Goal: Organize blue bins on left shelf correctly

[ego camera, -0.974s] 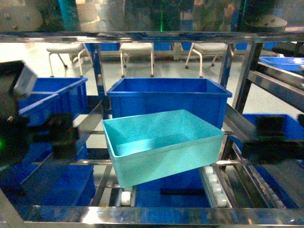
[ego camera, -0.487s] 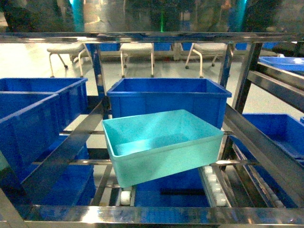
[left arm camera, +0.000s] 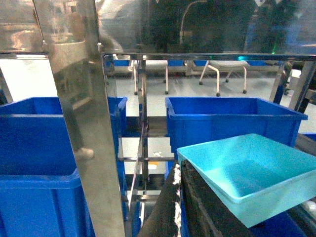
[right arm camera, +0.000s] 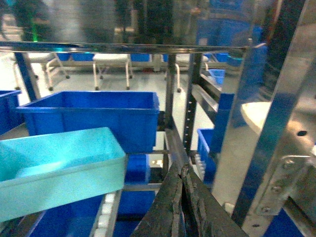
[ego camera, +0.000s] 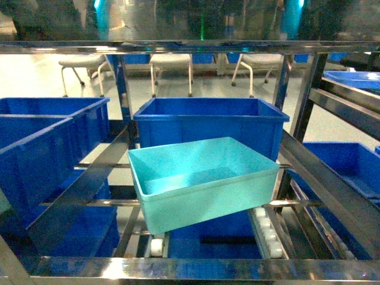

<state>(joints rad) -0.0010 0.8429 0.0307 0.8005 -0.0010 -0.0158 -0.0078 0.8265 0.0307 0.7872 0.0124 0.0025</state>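
While the turquoise bin [ego camera: 202,181] sits askew on the left shelf's [ego camera: 190,267] rollers, just before the royal-blue bin [ego camera: 211,124], both grippers, left [left arm camera: 180,197] and right [right arm camera: 181,197], look pressed together and well clear, so squaring it means spreading onto its rims inside the slanted rails.

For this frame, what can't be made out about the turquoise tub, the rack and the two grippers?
- Tub underside: hidden by its own walls in the head view, so what supports it is unclear.
- Tub's left end: cut off by the right wrist frame edge.
- Rollers: mostly hidden behind the tub.
- Left gripper and right gripper: dark and cropped at the wrist views' bottom edges; both appear closed; absent from the head view.
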